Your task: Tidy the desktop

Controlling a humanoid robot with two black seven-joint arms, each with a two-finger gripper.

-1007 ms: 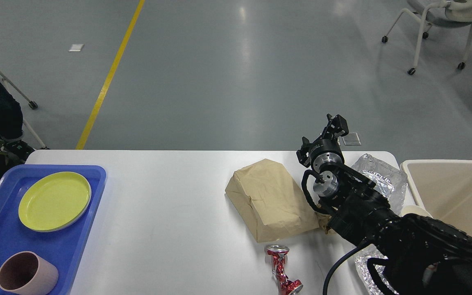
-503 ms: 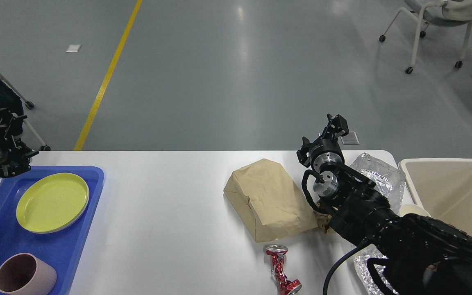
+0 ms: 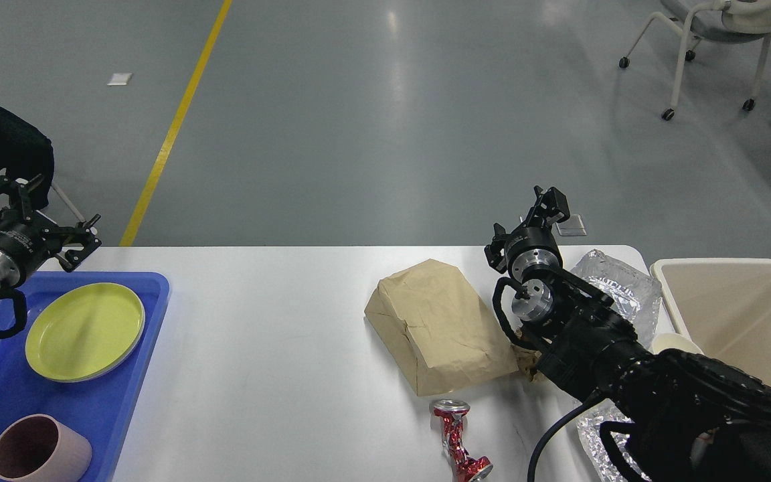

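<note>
- The left gripper (image 3: 37,207) has come further into the frame at the far left and turned; a moment ago it already showed at that edge. It now sits above the tray's far corner, its fingers spread wide and holding nothing.
- The right gripper (image 3: 549,204) has not moved: it is right of centre, past the far edge of the table, seen end-on and dark, so I cannot tell how its fingers stand.
- My reading is that the left arm is being brought in to work the tray side, while the rubbish on the right is not yet dealt with.
- The desktop (image 3: 278,335) fills the lower half of the frame, white, smooth, bare through its middle.
- On its right part lie a crumpled brown paper bag (image 3: 439,325), a crushed red can (image 3: 456,438) near the bottom edge, and foil (image 3: 620,284) beside the beige bin (image 3: 747,308).
- The tray holds a yellow plate (image 3: 84,331) and a pink mug (image 3: 34,452).
</note>
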